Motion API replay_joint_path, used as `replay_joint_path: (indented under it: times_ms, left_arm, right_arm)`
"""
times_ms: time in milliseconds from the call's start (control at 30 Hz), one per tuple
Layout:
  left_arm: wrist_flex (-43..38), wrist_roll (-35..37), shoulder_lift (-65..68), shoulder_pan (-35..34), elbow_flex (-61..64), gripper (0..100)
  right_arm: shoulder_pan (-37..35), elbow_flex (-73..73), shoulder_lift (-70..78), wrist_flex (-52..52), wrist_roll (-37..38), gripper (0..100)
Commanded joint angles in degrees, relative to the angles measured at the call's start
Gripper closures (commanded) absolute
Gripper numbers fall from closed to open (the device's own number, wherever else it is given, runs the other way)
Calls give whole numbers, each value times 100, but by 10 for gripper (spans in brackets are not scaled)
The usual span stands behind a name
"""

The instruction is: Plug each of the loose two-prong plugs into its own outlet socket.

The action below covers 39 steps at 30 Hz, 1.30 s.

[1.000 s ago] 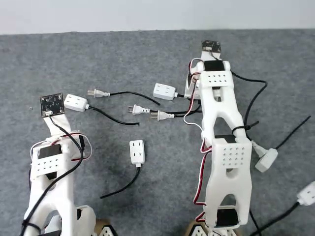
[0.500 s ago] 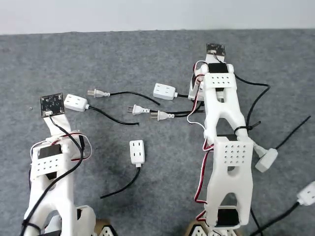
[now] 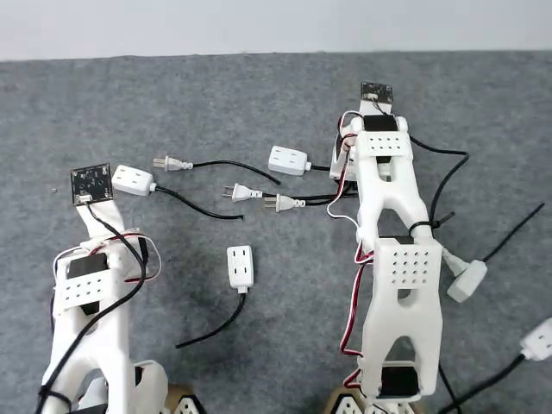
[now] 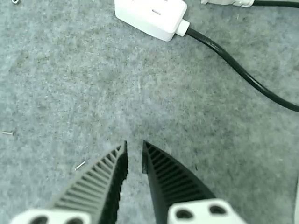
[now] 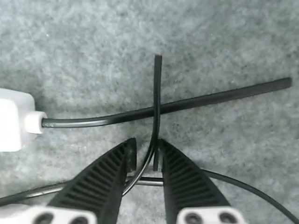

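Note:
Three white socket blocks lie on the grey carpet: one by the left arm's wrist, one beside the right arm, one in the middle front. Three two-prong plugs lie loose between them, unplugged. My left gripper hovers low over bare carpet, slightly open with nothing in it, a short way from a socket block. My right gripper is closing on a thin black cord whose cut end points away from the fingers, crossing the socket block's cord.
Black cords trail across the middle of the carpet. Two more white adapters with cords lie at the right edge. A pale wall borders the carpet at the back. A few small metal bits lie near the left gripper.
The right arm's wrist has shifted a little to the right and toward the front. The left arm, plugs and socket blocks have kept their places.

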Motion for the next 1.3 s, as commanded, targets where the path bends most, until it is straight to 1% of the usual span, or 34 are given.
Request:
replay_joint_path:
  times_ms: [0,133,433,633,833,967,1200,1267]
  left_arm:
    - [-105,-53,-114,-18,-22,952]
    - [-105,-53,-114,-18,-22,952]
    - [-114,-53,-114,-18,-22,952]
    - [-123,-53,-114,-9,-22,952]
    - [-123,-53,-114,-9,-22,951]
    - [-123,-53,-114,-9,-22,950]
    - [-123,-53,-114,-9,-22,949]
    - [-123,-53,-114,-9,-22,949]
  right_arm:
    - [101,-290,-127,-66,26,984]
    - [101,-264,-330,-22,26,990]
    - [110,-273,-1015,549,18,990]
    - [92,-273,-1789,1147,18,991]
    - [101,-273,-2615,2018,70,991]
    - [101,-237,-3240,2589,352,991]
    - [224,1055,-4760,2589,457,991]
    - [198,1530,-5288,2589,686,991]
